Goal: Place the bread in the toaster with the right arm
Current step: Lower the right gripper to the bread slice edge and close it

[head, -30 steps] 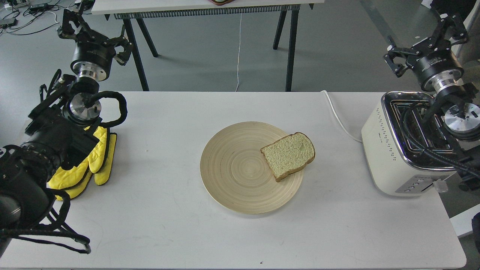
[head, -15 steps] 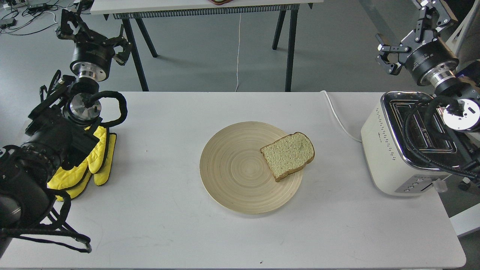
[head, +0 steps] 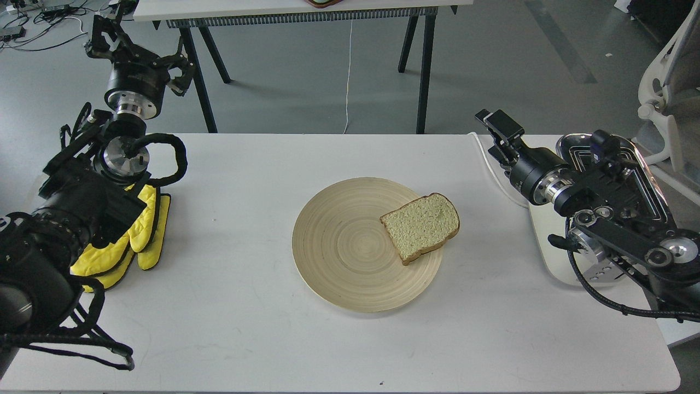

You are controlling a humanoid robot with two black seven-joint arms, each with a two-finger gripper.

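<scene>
Head view: bread (head: 420,226) lies on the round plate (head: 339,257), mid-table (head: 246,328). Right claw (head: 499,131) hovers beside the toaster (head: 547,246), grip open. Left claw (head: 109,33), far back, also open.

You've got the bread (head: 420,226) lying flat on the right edge of the plate (head: 339,246), mid table (head: 246,328). R gripper (head: 500,131) hangs over the table's far-right part, pointing left, just left of the toaster (head: 547,246) and well apart from the bread; its fingers are parted. R arm (head: 607,219) lies across the toaster, hiding most of it. The cord (head: 492,167) runs under the gripper. L gripper (head: 134,52) is far left, past the table edge, fingers spread, holding nothing. Yellow mitts (head: 136,241) sit under the L arm (head: 71,208).
</scene>
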